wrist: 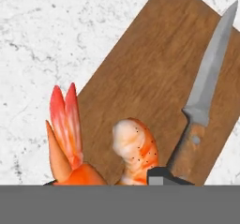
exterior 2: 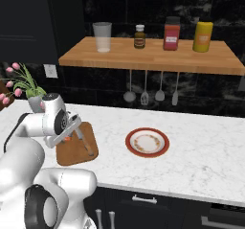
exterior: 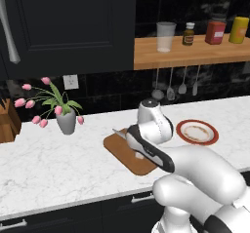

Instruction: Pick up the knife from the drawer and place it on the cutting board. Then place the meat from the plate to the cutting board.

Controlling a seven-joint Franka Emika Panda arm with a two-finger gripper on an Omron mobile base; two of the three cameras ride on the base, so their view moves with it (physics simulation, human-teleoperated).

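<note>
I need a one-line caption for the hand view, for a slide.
Claw above the shrimp-like meat on the cutting board, beside the knife already lying on it.

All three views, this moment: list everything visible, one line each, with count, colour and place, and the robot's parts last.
cutting board: one, brown wood, on the marble counter.
knife: one, silver blade and brown handle, lying on the board.
meat: one, orange-pink shrimp, lying on the board.
plate: one, white with red rim, on the counter beside the board.
counter: one, white marble.
shelf: one, wooden, on the wall.
glass: one, clear, on the shelf.
bottles: three, brown, red, yellow, on the shelf.
utensils: four, steel, hanging under the shelf.
tulips: one bunch, pink, in a grey vase.
gripper: one, dark, above the meat.
</note>
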